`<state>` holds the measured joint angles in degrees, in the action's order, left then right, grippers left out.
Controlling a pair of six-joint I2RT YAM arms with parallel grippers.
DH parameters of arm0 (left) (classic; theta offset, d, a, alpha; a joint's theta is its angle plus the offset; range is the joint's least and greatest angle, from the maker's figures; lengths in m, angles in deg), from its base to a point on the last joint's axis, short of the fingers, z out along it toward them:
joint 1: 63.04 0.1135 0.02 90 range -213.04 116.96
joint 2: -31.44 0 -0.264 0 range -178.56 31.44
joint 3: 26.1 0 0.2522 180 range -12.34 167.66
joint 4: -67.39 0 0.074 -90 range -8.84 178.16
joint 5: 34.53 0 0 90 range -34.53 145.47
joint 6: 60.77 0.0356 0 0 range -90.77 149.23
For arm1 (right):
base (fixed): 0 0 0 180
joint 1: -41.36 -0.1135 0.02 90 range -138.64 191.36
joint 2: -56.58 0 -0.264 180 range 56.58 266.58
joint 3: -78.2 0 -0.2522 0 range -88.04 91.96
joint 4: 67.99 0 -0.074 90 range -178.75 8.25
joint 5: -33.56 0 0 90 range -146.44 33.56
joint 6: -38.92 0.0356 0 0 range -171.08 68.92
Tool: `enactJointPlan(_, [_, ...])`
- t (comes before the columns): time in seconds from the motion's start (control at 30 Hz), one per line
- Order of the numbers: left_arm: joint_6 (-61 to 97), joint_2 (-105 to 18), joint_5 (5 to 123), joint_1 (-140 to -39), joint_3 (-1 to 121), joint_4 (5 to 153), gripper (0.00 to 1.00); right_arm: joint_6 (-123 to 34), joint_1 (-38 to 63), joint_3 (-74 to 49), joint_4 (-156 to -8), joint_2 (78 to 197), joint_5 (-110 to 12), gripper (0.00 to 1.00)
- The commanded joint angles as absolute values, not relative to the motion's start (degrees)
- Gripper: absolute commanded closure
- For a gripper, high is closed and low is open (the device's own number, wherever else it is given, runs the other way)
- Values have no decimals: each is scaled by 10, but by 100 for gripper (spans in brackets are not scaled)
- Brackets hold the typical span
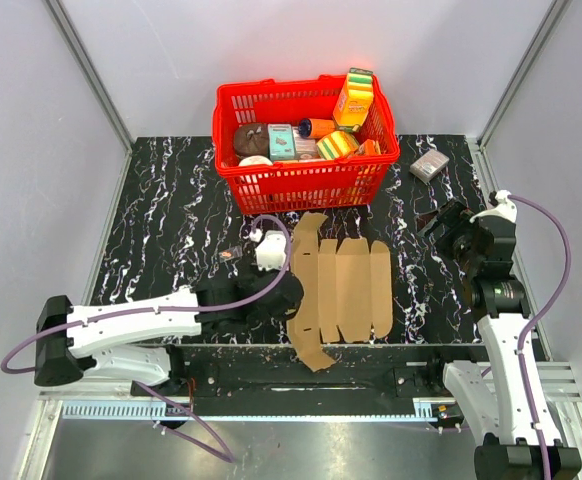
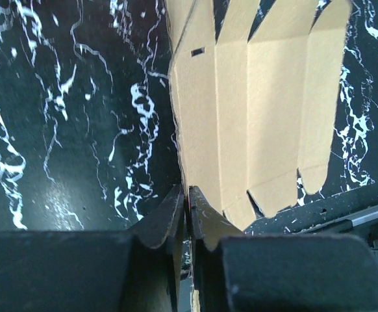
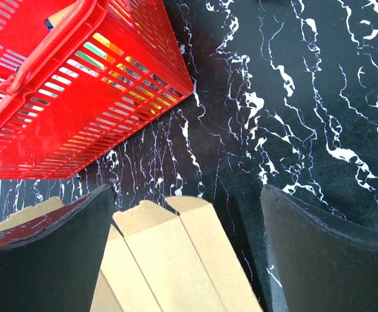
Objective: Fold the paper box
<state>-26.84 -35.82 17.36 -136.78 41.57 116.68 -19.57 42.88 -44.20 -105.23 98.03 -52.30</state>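
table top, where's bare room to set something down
Back-left table, left of the red basket, is bare; so is the strip between the paper box and the right gripper. Crowded mid-table, where the left gripper pinches its edge.

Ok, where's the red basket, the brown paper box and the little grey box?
red basket point(image 1: 301, 185), top view, front wall.
paper box point(image 1: 353, 290), top view, middle panel.
little grey box point(image 1: 429, 165), top view, top face.

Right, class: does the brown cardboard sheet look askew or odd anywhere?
Yes. On the paper box, the left panel sits skewed where the left gripper pinches it, and a near flap overhangs the table edge.
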Motion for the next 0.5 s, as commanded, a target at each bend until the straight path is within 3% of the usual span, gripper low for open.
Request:
enactJointPlan(0.0, [-136, -375, 148, -1366, 494, 1224, 88, -211, 429, -413, -1049, 972, -525, 0])
enactJointPlan(0.23, [-12, -433, 106, -1366, 665, 1347, 90, -217, 429, -401, -1055, 969, -533, 0])
enactJointPlan(0.47, [123, -496, 113, -1366, 794, 1414, 100, -213, 429, -396, -1057, 971, -533, 0])
